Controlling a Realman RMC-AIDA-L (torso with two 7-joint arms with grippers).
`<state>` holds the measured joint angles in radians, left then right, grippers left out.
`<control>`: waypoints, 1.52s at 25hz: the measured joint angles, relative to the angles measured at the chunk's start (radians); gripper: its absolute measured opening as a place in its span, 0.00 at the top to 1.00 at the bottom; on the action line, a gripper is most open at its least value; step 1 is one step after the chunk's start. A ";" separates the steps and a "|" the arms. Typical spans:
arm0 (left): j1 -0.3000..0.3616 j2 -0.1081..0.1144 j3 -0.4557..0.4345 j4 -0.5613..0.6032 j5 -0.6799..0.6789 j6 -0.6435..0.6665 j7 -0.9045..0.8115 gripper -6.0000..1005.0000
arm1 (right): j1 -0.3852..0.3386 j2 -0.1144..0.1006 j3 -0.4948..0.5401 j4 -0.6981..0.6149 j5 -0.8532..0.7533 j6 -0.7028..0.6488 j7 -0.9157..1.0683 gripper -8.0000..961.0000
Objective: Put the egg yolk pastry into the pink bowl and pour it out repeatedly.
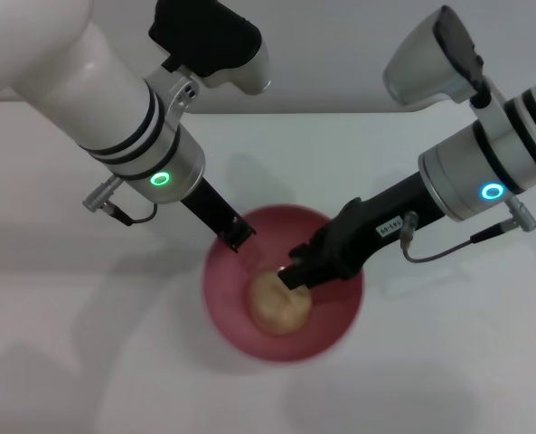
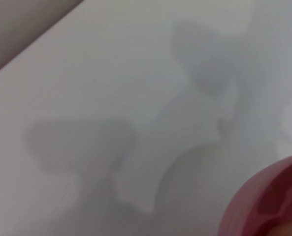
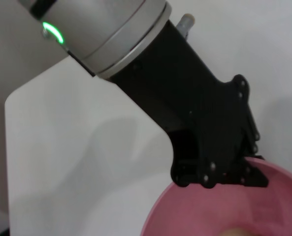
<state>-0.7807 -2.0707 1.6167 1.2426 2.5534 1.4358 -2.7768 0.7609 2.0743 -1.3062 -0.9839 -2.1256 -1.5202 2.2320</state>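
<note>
Pastry position first: the egg yolk pastry [image 1: 279, 306] is lying inside the pink bowl [image 1: 227, 303], on the bowl floor, low in the centre of the head frame. The bowl is being held above the white surface [image 1: 87, 362], which is filling the lower half of that frame.

The right hand [image 1: 290, 274] is reaching in from the right of the head frame and is hanging over the bowl interior, its black tip just above the upper edge of the pastry. Whether it is touching the pastry cannot be told, but its fingers are slightly open.

The left hand [image 1: 238, 234] is coming down from the upper left of the head frame and is meeting the bowl rim at the rim's upper-left side. In the right wrist view the left hand [image 3: 219, 172] is clamping the rim of the pink bowl [image 3: 185, 211], with the black finger assembly sitting directly on the pink edge; a sliver of the pastry [image 3: 237, 231] is showing at the bottom edge of that frame.

In the left wrist view a portion of the pink bowl [image 2: 264, 201] is occupying the lower right corner, and the surface [image 2: 111, 88] with soft shadows is taking up the remainder.

Farther back in the head frame, both white forearms are rising toward the top corners.
</note>
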 joint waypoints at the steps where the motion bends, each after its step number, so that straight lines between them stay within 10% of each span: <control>1: 0.002 0.001 0.000 -0.001 0.001 -0.006 0.001 1.00 | -0.004 0.000 0.004 -0.008 0.000 0.001 0.011 0.72; 10: 0.062 0.009 -0.060 -0.001 0.067 -0.119 0.014 1.00 | -0.108 -0.006 0.168 -0.142 -0.001 -0.020 0.147 0.52; 22: 0.364 0.010 -0.030 0.164 0.008 -0.537 0.212 0.99 | -0.224 -0.009 0.546 -0.157 -0.137 -0.116 0.157 0.45; 28: 0.569 0.011 0.117 0.235 -0.154 -0.903 0.470 0.99 | -0.234 -0.024 0.621 -0.098 -0.154 -0.109 0.138 0.45; 38: 0.657 0.012 0.447 0.201 -0.141 -1.373 0.722 0.99 | -0.235 -0.036 0.660 -0.065 -0.151 -0.089 0.135 0.45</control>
<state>-0.1240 -2.0587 2.0639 1.4436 2.4128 0.0631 -2.0548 0.5260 2.0386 -0.6465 -1.0485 -2.2763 -1.6091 2.3671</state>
